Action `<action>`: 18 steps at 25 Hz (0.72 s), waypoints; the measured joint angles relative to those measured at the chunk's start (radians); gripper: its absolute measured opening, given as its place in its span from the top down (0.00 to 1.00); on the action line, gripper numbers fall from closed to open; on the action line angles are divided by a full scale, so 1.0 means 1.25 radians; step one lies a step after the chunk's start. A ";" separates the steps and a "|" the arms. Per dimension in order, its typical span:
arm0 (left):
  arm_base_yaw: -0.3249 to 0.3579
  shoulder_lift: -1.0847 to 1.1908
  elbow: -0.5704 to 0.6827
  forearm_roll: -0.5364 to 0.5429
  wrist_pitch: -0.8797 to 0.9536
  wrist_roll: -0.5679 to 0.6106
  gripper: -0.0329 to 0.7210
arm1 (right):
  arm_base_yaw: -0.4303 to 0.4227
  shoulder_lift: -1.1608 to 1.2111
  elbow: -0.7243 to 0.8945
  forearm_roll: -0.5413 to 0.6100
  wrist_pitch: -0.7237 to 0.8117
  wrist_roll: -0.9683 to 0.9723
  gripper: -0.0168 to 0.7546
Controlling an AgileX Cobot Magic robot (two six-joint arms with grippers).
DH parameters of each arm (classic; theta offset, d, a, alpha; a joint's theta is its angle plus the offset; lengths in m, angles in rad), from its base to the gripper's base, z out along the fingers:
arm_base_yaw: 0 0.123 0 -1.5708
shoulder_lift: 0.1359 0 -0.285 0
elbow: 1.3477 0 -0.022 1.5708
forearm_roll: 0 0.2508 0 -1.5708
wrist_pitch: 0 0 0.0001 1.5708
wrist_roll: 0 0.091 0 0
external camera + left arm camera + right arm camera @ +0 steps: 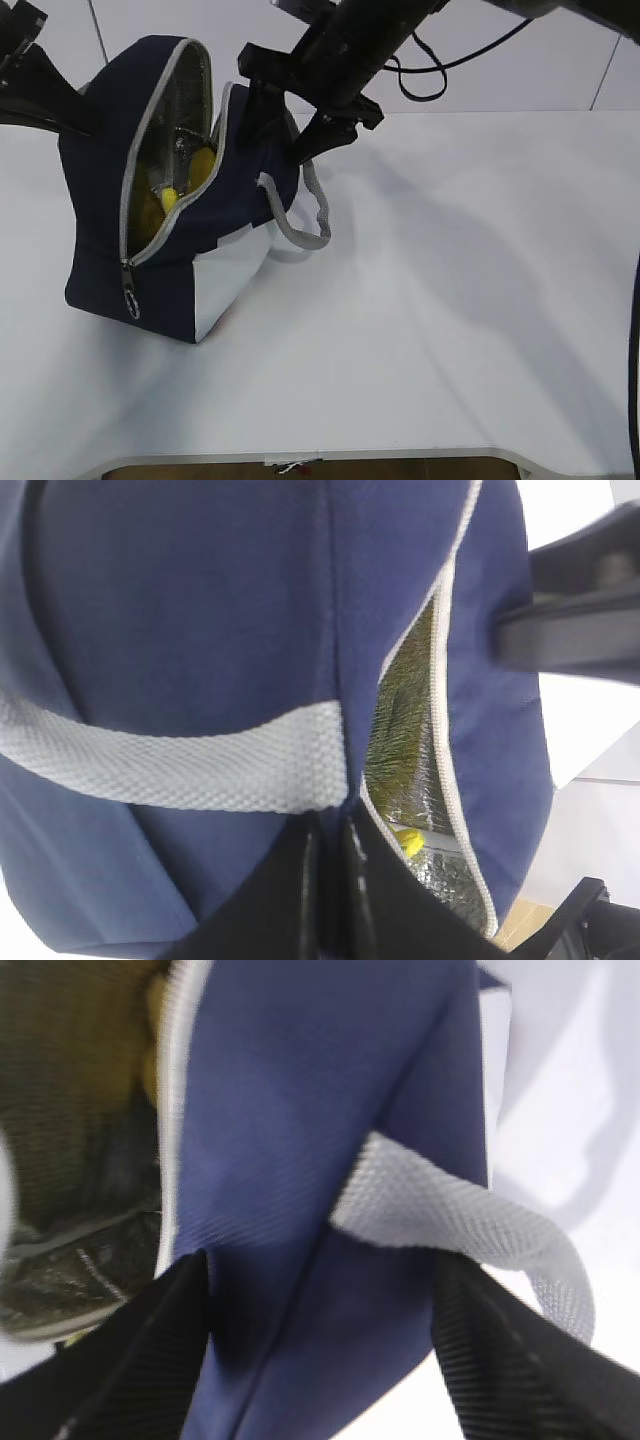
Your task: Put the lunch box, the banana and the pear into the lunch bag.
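Standing on the white table [450,300] at about nine o'clock in the exterior view: large boxy navy-blue fabric lunch bag [105,250] with white panel, grey zipper unzipped, silver foil lining showing. Glimpsed through the opening, yellow fruit [170,200] low inside; banana or pear, cannot tell. Hanging loose off the bag's three o'clock side, grey webbing handle [305,230]. Reaching down from twelve o'clock, right gripper [275,125], black, jaws spread and straddling the bag's upper fabric edge. Coming in from ten o'clock in front of the bag's left side, dark left arm [40,90]; fingers over the navy fabric here. Lunch box not visible.

Filling the left wrist view: navy fabric crossed by a grey webbing band [200,765]. At six o'clock, left gripper [328,880], black fingers pressed together, clamped on the bag's fabric at the seam. At four o'clock, foil lining and a small yellow patch [408,840] inside the opening.

Framing the right wrist view at seven and five o'clock: two ribbed black fingers [140,1350], well apart, with a fold of navy fabric between them, touching the seven o'clock one. Curving toward four o'clock, the grey handle loop. At nine o'clock, dim foil interior.
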 joint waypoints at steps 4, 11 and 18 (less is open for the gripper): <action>0.000 0.000 0.000 0.000 0.000 0.000 0.96 | 0.000 0.019 0.000 0.011 -0.003 0.005 0.36; 0.000 0.000 0.000 0.007 0.000 0.000 0.96 | 0.000 0.021 0.000 0.006 -0.003 0.006 0.87; -0.050 0.000 0.000 -0.020 -0.003 -0.002 0.96 | 0.002 -0.015 0.004 -0.091 0.000 -0.005 0.95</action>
